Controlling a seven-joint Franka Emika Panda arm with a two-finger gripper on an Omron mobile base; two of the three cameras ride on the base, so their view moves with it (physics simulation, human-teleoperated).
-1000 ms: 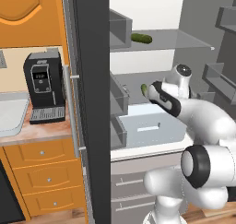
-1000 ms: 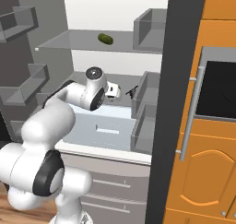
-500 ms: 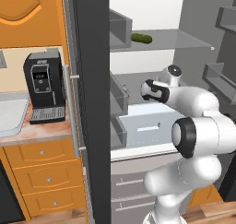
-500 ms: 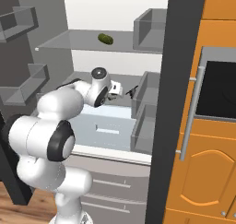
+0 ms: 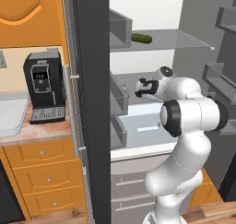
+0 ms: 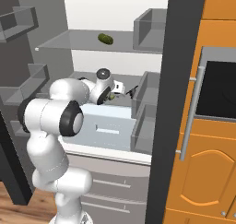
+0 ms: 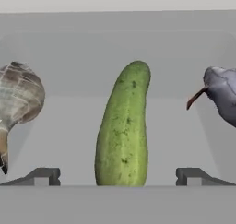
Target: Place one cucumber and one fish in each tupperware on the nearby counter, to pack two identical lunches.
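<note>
White Franka arm (image 5: 189, 117) is swung further into open grey fridge (image 6: 83, 38) vs. a sec ago. Gripper (image 7: 117, 177), jaws spread wide & empty, is lined up w/ near dark green oblong cucumber (image 7: 123, 126) on middle shelf; grasp judged next.

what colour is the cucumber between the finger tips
Green with small darker speckles, cucumber; clearest in the hand view.

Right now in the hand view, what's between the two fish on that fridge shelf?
One cucumber, lying lengthwise between the brown fish and the grey fish, touching neither. It sits centred between the open tool's fingertips.
</note>
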